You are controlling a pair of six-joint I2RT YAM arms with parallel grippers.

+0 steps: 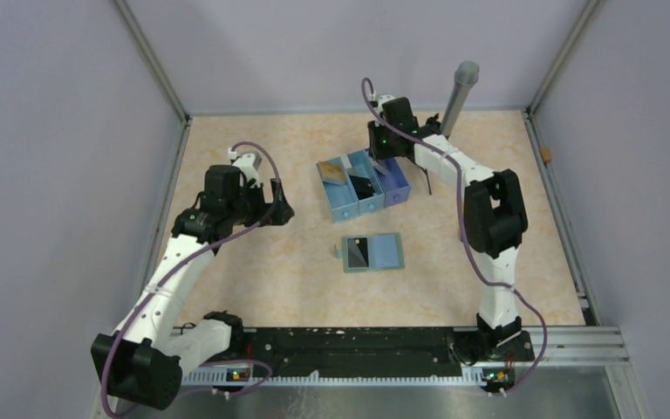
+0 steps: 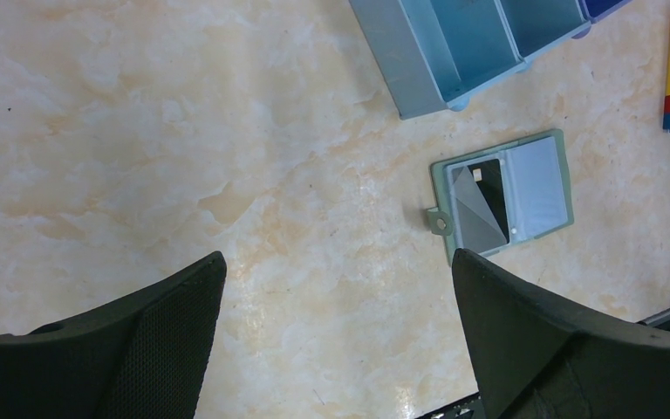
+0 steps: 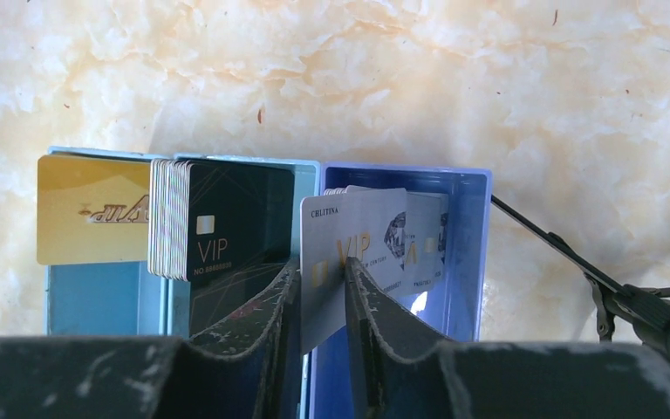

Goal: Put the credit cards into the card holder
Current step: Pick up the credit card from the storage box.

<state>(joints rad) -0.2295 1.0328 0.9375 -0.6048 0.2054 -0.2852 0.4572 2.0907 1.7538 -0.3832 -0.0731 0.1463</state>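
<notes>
Tray (image 3: 467,253) of cards (image 3: 227,227) — holder (image 1: 372,253) (open) with one card (image 1: 356,251).

light is even and soft on my overhead feed, shadows faint. the table (image 2: 183,131) shows pale glare patches on the left wrist feed. the near fingers (image 3: 262,332) look dark and slightly soft, the cards (image 3: 227,227) sharp.

Marbled table (image 1: 253,271) — card holder (image 1: 372,253), blue tray (image 1: 362,185).

gold card (image 3: 92,209), black vip card (image 3: 235,231), blue tray (image 3: 467,253)
</notes>
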